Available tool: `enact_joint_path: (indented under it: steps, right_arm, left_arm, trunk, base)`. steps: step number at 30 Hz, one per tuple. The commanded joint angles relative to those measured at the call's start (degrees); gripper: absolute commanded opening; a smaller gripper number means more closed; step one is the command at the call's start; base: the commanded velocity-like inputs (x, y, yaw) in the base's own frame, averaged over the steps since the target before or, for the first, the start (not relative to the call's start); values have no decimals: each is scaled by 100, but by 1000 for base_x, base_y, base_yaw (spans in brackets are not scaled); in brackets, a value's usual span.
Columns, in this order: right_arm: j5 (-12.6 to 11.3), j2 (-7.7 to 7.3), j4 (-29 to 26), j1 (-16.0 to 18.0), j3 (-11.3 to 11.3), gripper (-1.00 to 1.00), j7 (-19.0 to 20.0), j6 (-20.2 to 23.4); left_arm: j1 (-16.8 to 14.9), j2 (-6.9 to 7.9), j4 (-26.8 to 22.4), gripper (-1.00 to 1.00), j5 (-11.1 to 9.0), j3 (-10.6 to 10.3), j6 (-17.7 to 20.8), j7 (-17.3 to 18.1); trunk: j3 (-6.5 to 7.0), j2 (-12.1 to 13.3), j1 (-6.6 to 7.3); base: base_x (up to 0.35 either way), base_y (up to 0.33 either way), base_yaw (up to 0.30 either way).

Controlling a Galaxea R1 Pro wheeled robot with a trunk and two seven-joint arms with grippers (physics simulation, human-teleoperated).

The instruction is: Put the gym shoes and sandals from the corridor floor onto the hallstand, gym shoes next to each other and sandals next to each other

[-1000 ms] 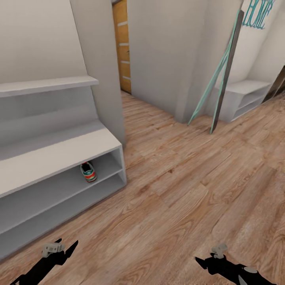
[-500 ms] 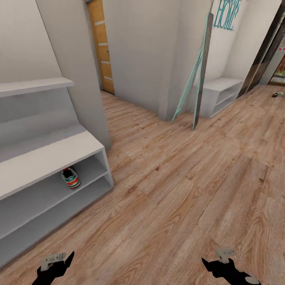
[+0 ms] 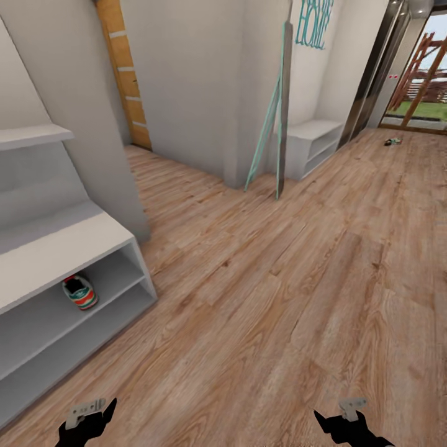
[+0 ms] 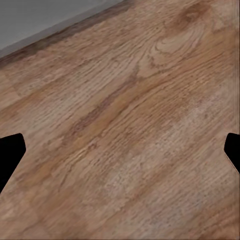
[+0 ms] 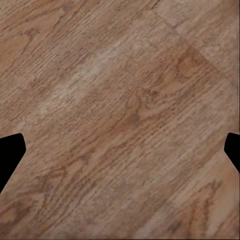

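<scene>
We have one gym shoe [image 3: 80,292] already standing on the upper of the hallstand's [image 3: 59,253] two low open shelves, heel toward us, so part of the job is done and we judge ourselves to be between pickups, in transit across the corridor floor [image 3: 273,279]. Far down the corridor, near the glass doorway, a small object [image 3: 392,141] lies on the planks; it is too small to tell whether it is a shoe or a sandal, but it looks like the likeliest next target. Our left gripper [image 3: 89,417] and right gripper [image 3: 349,415] hang low in the head view, and in both wrist views the dark fingertips sit at the opposite edges with bare wood grain between them, so both sets of jaws stand wide apart and hold nothing. The smaller white shelf unit [image 3: 313,141] under the "HOME" lettering [image 3: 313,22] is not our rack. Next we would need to drive toward that far object, confirm what it is, then lower an arm over it.
</scene>
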State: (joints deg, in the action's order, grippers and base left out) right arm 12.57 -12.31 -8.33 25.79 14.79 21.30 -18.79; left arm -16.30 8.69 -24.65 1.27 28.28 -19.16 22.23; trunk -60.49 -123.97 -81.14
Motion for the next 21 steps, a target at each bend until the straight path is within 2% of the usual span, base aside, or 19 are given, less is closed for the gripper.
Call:
enact_joint_path:
  steps: [1, 21]
  right_arm:
    - [52, 1, 6, 5, 50, 100, 23, -19]
    - [52, 1, 3, 5, 50, 100, 21, -19]
  left_arm:
    - [-4, -2, 4, 100, 14, 46, -9, 53]
    - [-4, -8, 4, 100, 14, 37, -9, 53]
  trunk:
    - [-4, -2, 1]
    - [-4, -2, 1]
  base:
    - [0, 0, -267]
    - [0, 0, -267]
